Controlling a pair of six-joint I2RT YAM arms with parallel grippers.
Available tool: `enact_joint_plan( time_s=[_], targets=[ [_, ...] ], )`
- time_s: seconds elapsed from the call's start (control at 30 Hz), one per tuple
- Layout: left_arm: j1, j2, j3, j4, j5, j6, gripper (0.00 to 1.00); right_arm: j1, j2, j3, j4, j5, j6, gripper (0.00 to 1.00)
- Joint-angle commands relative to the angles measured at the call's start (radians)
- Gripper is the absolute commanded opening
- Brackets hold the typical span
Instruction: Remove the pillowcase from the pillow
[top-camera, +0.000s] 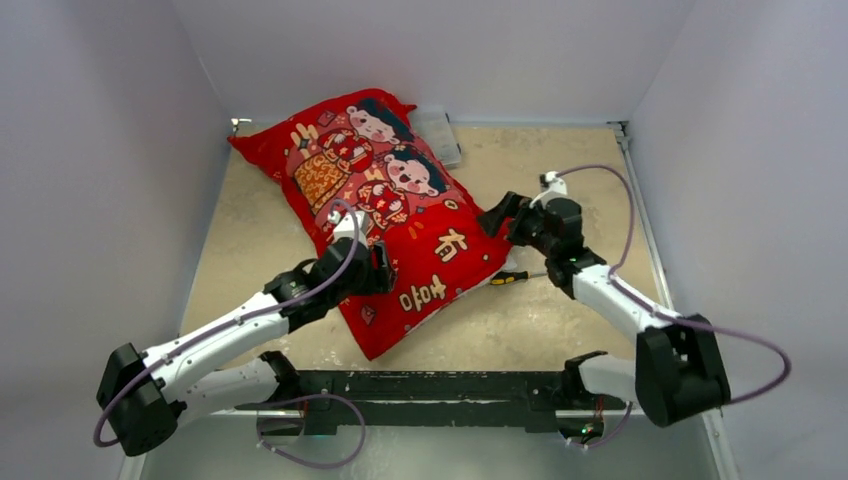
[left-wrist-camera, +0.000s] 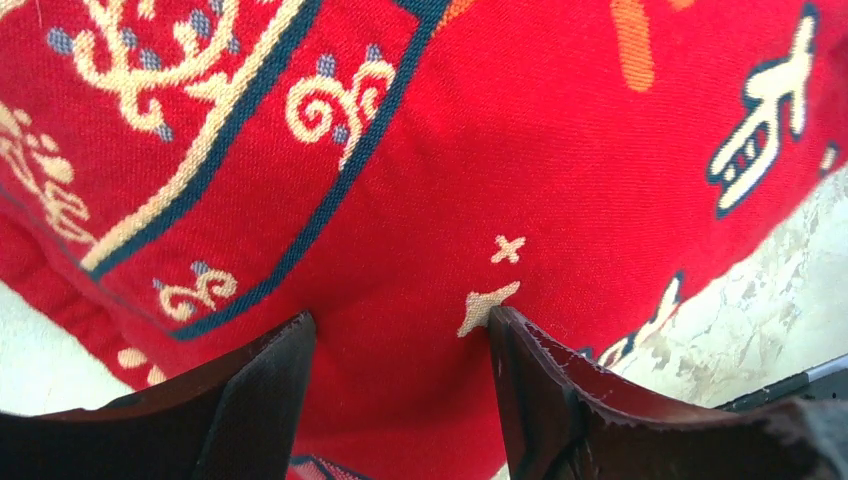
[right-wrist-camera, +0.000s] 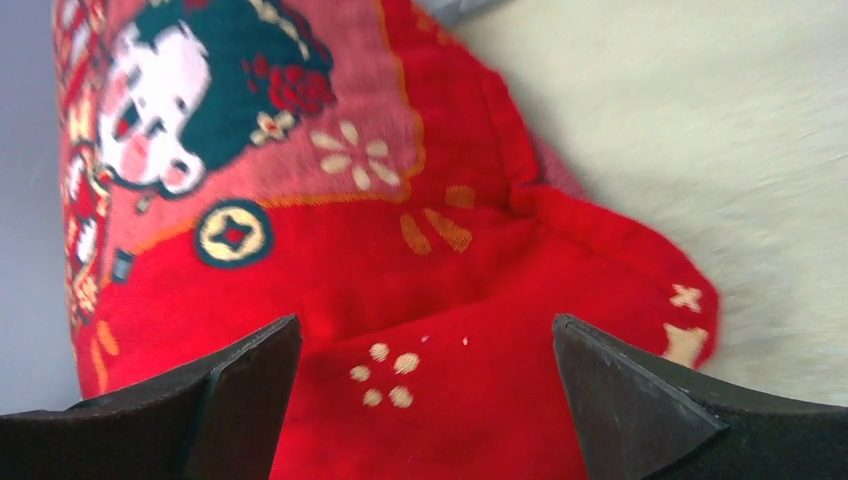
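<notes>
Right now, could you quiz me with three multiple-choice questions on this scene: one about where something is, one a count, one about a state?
1. Where is the left tool? A by the back wall; B over bare table; C over the red pillowcase.
2. How many cartoon children are printed on the pillowcase? A one; B two; C four.
3. How do the right tool's jaws stand? A wide open; B shut on fabric; C shut on nothing.

Answers: 1 C, its wrist view is filled with red fabric. 2 B, the top view shows two black-haired faces. 3 A, its jaws stand far apart over a corner of the pillowcase.
</notes>
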Motion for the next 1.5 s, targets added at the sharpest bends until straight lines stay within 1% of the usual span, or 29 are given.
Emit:
enact_joint_plan(
  time_s=[0.0,0.03,0.07,0.1,0.13,0.17,0.2,0.23,0.3,0.37,0.47,0.63,0.67,0.7,0.77,0.8,0.87,0.9,0.93,0.97,1.03,1.13,1.23,1.33,1.47],
  targets=[
    [0.002,-0.091,-0.069,-0.022,0.012,-0.032,0.64,0.105,0.126,0.019,0.141,-0.045,0.024,0.99],
    [0.003,-0.092,-0.076,-0.012,0.021,-0.029,0.64,0.131,0.17,0.037,0.161,-0.054,0.026,0.98],
    [0.002,-0.087,-0.079,0.002,0.033,-0.024,0.64,0.149,0.223,0.062,0.186,-0.072,0.028,0.94],
    [0.002,-0.079,-0.086,0.018,0.045,-0.019,0.64,0.161,0.277,0.08,0.212,-0.094,0.029,0.89],
    [0.002,-0.066,-0.09,0.038,0.061,-0.017,0.64,0.174,0.327,0.102,0.239,-0.113,0.031,0.8],
    [0.001,-0.054,-0.095,0.057,0.08,-0.015,0.64,0.181,0.394,0.127,0.255,-0.117,0.033,0.68],
    [0.002,-0.038,-0.095,0.077,0.09,-0.014,0.64,0.187,0.444,0.159,0.265,-0.114,0.032,0.49],
    [0.002,-0.02,-0.095,0.081,0.095,-0.015,0.64,0.189,0.485,0.196,0.264,-0.11,0.026,0.36],
    [0.002,-0.002,-0.077,0.06,0.081,-0.009,0.63,0.192,0.561,0.279,0.252,-0.096,0.008,0.14],
    [0.0,-0.006,-0.049,0.028,0.05,0.013,0.63,0.192,0.618,0.372,0.234,-0.072,-0.013,0.0],
    [0.001,-0.03,-0.031,-0.006,0.017,0.052,0.63,0.193,0.694,0.523,0.18,-0.012,-0.045,0.0],
    [-0.007,0.011,0.003,-0.055,0.052,0.096,0.65,0.191,0.794,0.746,0.105,0.051,-0.045,0.0],
    [-0.014,0.023,0.006,-0.06,0.057,0.098,0.65,0.192,0.806,0.781,0.083,0.067,-0.041,0.03],
    [-0.022,0.036,0.008,-0.061,0.06,0.102,0.65,0.192,0.813,0.814,0.065,0.074,-0.04,0.09],
    [-0.043,0.053,0.02,-0.063,0.058,0.106,0.65,0.192,0.799,0.838,0.047,0.079,-0.038,0.24],
    [-0.057,0.056,0.03,-0.066,0.053,0.109,0.65,0.192,0.776,0.826,0.051,0.085,-0.038,0.34],
    [-0.079,0.057,0.051,-0.076,0.035,0.115,0.65,0.191,0.712,0.777,0.061,0.116,-0.037,0.68],
    [-0.087,0.057,0.062,-0.08,0.026,0.117,0.65,0.192,0.678,0.747,0.059,0.14,-0.036,0.82],
    [-0.093,0.058,0.071,-0.085,0.019,0.121,0.65,0.191,0.639,0.718,0.054,0.161,-0.034,0.9],
    [-0.098,0.06,0.078,-0.09,0.013,0.123,0.65,0.191,0.596,0.68,0.05,0.175,-0.031,0.96],
    [-0.106,0.067,0.089,-0.094,0.007,0.124,0.65,0.192,0.51,0.59,0.057,0.179,-0.021,0.99],
    [-0.129,0.084,0.096,-0.091,0.002,0.125,0.65,0.194,0.376,0.45,0.068,0.221,-0.005,0.99],
    [-0.163,0.111,0.105,-0.099,-0.04,0.127,0.66,0.193,0.241,0.327,0.06,0.227,0.004,0.99],
    [-0.214,0.168,0.138,-0.148,-0.131,0.127,0.67,0.192,0.125,0.222,0.047,0.205,0.01,0.99],
    [-0.334,0.288,0.221,-0.259,-0.342,0.077,0.67,0.193,0.015,0.101,0.057,0.184,0.016,0.99]
  ],
)
